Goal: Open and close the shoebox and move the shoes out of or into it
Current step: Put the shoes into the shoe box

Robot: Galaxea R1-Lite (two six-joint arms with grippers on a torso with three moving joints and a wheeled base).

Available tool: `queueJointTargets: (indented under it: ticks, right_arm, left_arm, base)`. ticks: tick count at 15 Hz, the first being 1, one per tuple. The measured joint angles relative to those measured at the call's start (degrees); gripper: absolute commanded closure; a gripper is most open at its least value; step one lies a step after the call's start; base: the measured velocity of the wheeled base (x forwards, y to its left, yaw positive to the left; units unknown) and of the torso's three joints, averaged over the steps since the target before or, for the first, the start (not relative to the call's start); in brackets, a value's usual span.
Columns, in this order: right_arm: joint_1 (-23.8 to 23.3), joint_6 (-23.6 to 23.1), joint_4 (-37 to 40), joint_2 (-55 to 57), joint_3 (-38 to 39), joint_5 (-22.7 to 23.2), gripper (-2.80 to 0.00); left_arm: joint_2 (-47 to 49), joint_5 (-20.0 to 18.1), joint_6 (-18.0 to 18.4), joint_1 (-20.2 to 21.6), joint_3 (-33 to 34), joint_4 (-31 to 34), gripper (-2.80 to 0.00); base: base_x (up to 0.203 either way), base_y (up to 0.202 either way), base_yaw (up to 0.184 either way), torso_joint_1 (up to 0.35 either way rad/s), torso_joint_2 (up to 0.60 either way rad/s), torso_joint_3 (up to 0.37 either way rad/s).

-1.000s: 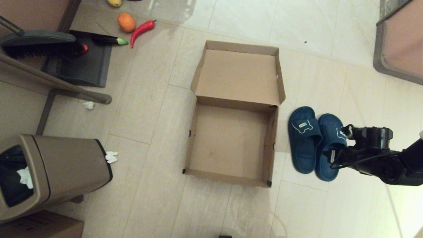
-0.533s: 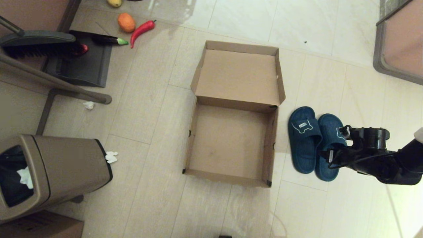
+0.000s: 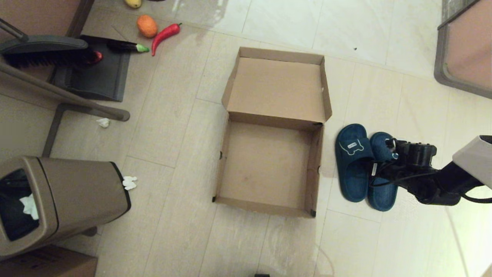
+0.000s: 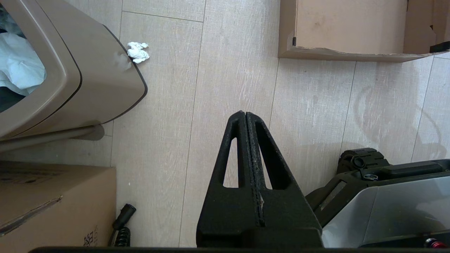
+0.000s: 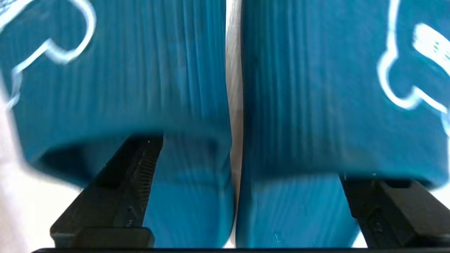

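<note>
The brown cardboard shoebox (image 3: pixel 314 169) lies on the floor with its hinged lid (image 3: pixel 276 88) folded back flat; nothing is inside. Two navy slide slippers (image 3: pixel 351 173) (image 3: pixel 382 196) lie side by side right of the box, toes pointing away from me. My right gripper (image 3: pixel 372 159) is open over them. In the right wrist view one finger (image 5: pixel 137 165) reaches under the strap of one slipper (image 5: pixel 123 70) and the other finger (image 5: pixel 362 196) under the strap of the second slipper (image 5: pixel 334 88). My left gripper (image 4: pixel 245 114) hangs shut and empty above the floor, short of the box's near wall (image 4: pixel 351 54).
A brown trash bin (image 3: pixel 65 196) stands at the left with crumpled tissue (image 3: pixel 129 182) beside it. A dustpan and brush (image 3: pixel 77 65), a red chili (image 3: pixel 165 34) and an orange fruit (image 3: pixel 147 25) lie far left. A cardboard carton (image 4: pixel 52 207) sits near my base.
My right arm has moved left and farther over the slippers, hiding more of the right-hand one. The box and the slippers have not moved; the left arm has moved slightly.
</note>
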Motion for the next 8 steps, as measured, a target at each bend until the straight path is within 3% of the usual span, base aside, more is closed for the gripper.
queueJointTargets:
  ticks: [6,7,8]
  right_arm:
    - [0.33,-1.54,0.65,2.67,-6.70,-1.58,-2.80]
    - [0.38,-1.54,0.59,2.78,-6.96,-1.64,0.00]
    - [0.54,-1.51,0.45,2.84,-7.08,-1.88,0.00]
  left_arm:
    - [-0.05,0.00,-0.05,0.00,-0.18,0.70,0.00]
    - [-0.05,0.00,-0.02,0.00,-0.18,0.73,0.00]
    - [-0.05,0.00,-0.05,0.00,-0.19,0.76,0.00]
  base:
    - [0.000,0.000,0.000,0.000,0.00,0.000]
    - [0.000,0.000,0.000,0.000,0.00,0.000]
    - [0.000,0.000,0.000,0.000,0.00,0.000]
